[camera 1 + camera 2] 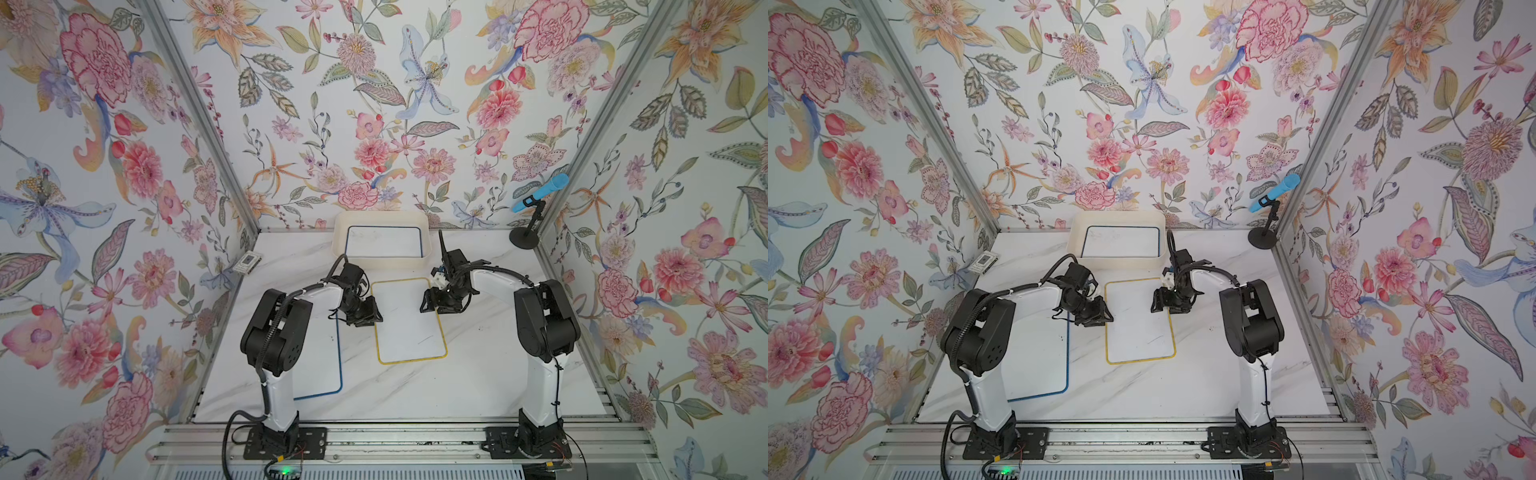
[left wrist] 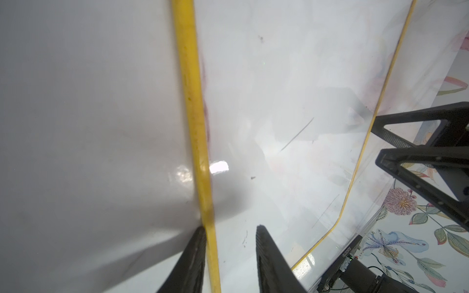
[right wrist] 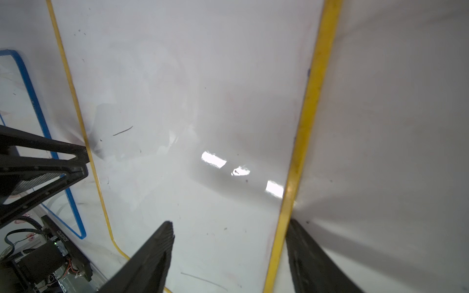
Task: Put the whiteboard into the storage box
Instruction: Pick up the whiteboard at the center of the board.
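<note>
Yellow-rimmed whiteboard [image 1: 409,328] flat at table [image 1: 478,374] centre, long axis toward storage box [image 1: 340,243]; left gripper [image 2: 229,228], right gripper [image 3: 229,223] spread astride its long edges.

No legible text, faint print on black box [image 2: 347,255], perhaps digits

The storage box [image 1: 376,262] is cream-white; the boxed whiteboard [image 1: 384,243] in it is white with a dark blue rim. In front of the box, the yellow-rimmed whiteboard [image 1: 409,328] is white with faint grey streaks, and the blue-rimmed whiteboard [image 1: 322,374] is plain white. The worktop [image 1: 478,382] is white marble, grey-veined. The wallpaper [image 1: 374,104] shows pink, orange and blue flowers with green leaves.
</note>
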`<state>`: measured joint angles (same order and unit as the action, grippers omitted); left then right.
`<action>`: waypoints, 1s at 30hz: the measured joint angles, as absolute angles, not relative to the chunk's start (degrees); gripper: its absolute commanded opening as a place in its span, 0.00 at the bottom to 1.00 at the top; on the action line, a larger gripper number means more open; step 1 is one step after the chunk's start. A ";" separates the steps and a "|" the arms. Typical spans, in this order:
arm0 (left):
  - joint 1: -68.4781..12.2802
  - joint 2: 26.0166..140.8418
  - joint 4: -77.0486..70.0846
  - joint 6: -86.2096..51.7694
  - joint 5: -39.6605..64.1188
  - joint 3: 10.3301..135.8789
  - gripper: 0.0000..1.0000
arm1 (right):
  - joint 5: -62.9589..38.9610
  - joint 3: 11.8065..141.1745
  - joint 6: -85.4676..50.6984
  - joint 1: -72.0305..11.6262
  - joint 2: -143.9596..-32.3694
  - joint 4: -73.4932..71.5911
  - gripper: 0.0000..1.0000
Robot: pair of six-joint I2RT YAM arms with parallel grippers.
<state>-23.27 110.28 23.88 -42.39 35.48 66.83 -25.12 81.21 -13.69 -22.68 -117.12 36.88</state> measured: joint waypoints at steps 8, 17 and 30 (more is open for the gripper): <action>-23.38 110.26 23.97 -42.46 35.33 66.96 0.36 | -26.79 80.55 -13.69 -21.98 -116.97 36.14 0.70; -23.38 110.26 23.57 -42.85 35.77 66.89 0.36 | -27.77 80.14 -13.72 -21.50 -116.97 35.59 0.69; -23.38 109.95 22.11 -42.85 36.47 66.13 0.35 | -28.14 79.66 -13.72 -21.12 -116.81 34.70 0.68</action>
<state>-23.38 109.95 22.11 -42.85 36.47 66.13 -28.14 79.66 -13.72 -21.12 -116.81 34.70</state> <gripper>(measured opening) 0.353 0.677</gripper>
